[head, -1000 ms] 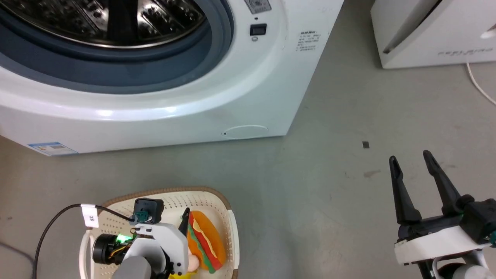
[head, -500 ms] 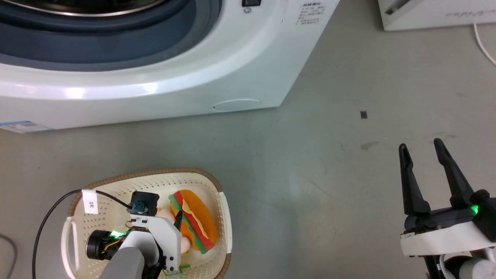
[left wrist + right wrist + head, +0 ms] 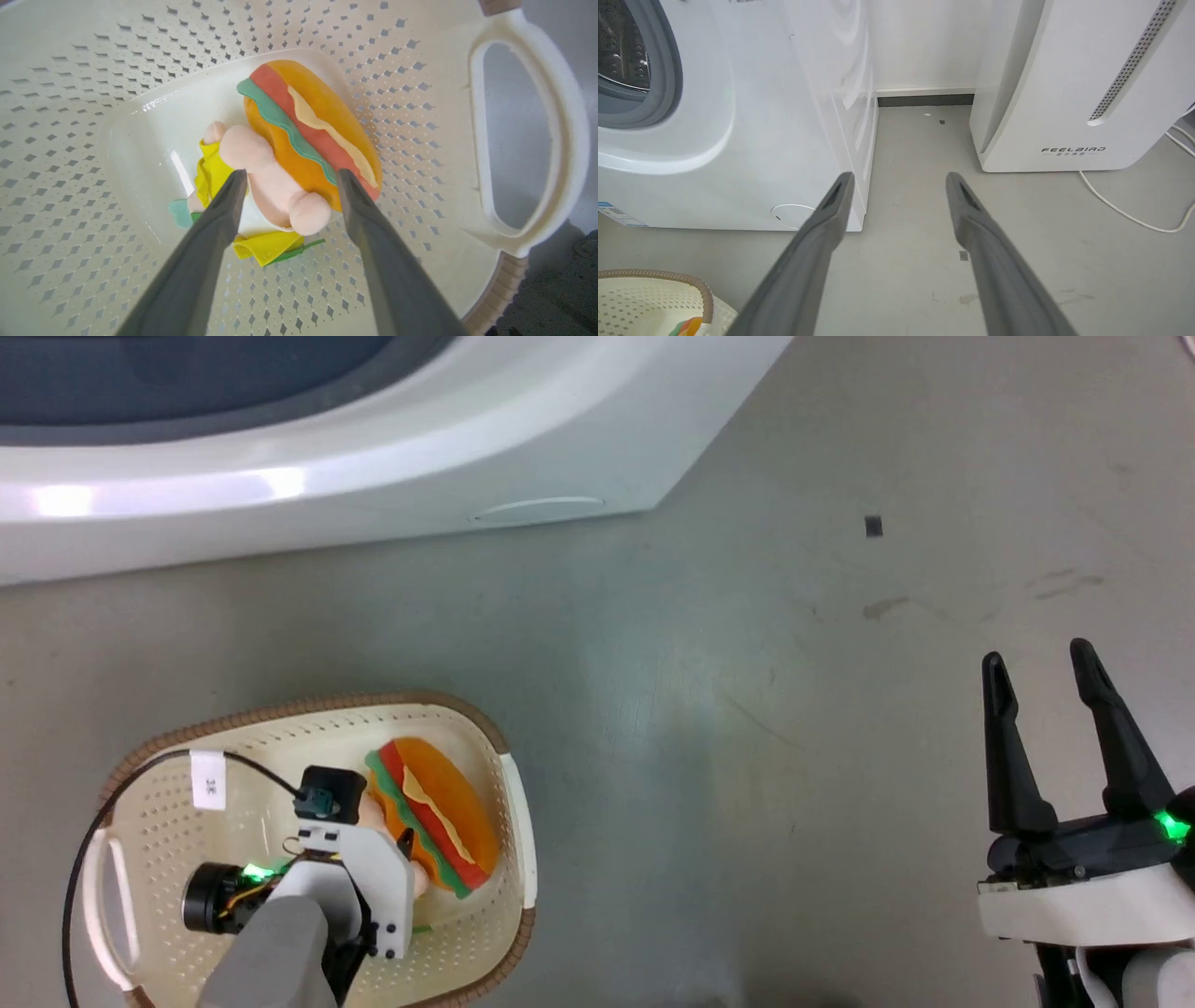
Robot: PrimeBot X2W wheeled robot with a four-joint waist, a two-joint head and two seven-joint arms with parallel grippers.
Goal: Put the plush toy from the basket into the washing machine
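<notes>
My left pincer (image 3: 290, 175) hung wide over the plush toy (image 3: 303, 126) in the basket (image 3: 93, 70) (right pincer (image 3: 1036, 651) also wide).

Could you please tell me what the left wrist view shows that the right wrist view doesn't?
Left wrist view: pink limbs and yellow part of the plush toy, between the fingers of the open left gripper. Right wrist view: the washing machine, a white slanted appliance, a white cable, the open right gripper. Both: the basket and the plush toy.
</notes>
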